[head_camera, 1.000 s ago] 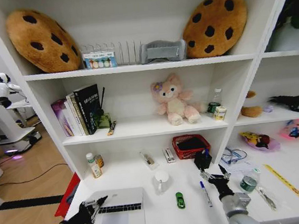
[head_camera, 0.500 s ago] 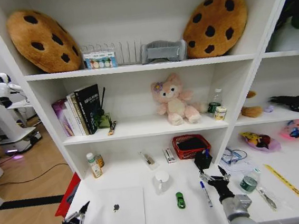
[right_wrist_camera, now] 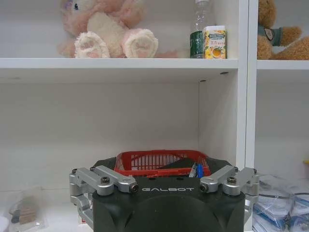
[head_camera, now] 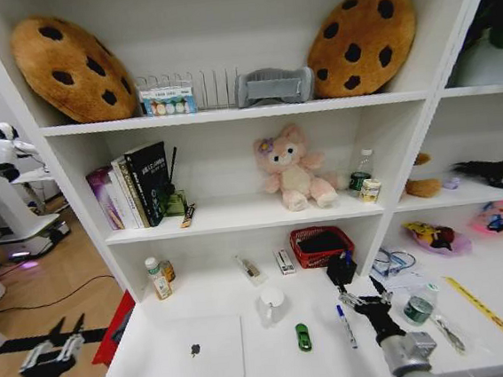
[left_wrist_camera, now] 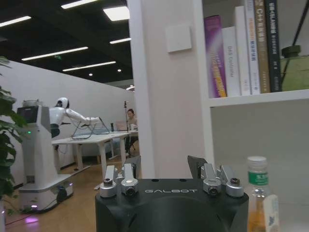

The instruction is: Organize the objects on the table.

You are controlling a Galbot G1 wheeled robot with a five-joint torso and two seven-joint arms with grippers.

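Glossy white table [head_camera: 277,364]; flat silver laptop [head_camera: 194,355] shut.

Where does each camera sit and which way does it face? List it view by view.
Head: high, looking down at the table; left gripper off its left end, right gripper by a pen.
Left wrist: faces the books, own fingers below.
Right wrist: faces the red basket.
Shared: books, basket.

Laptop [head_camera: 194,355] lid looks matte silver metal, table [head_camera: 268,365] is smooth white laminate, plush toy [head_camera: 291,168] all fuzzy cloth.
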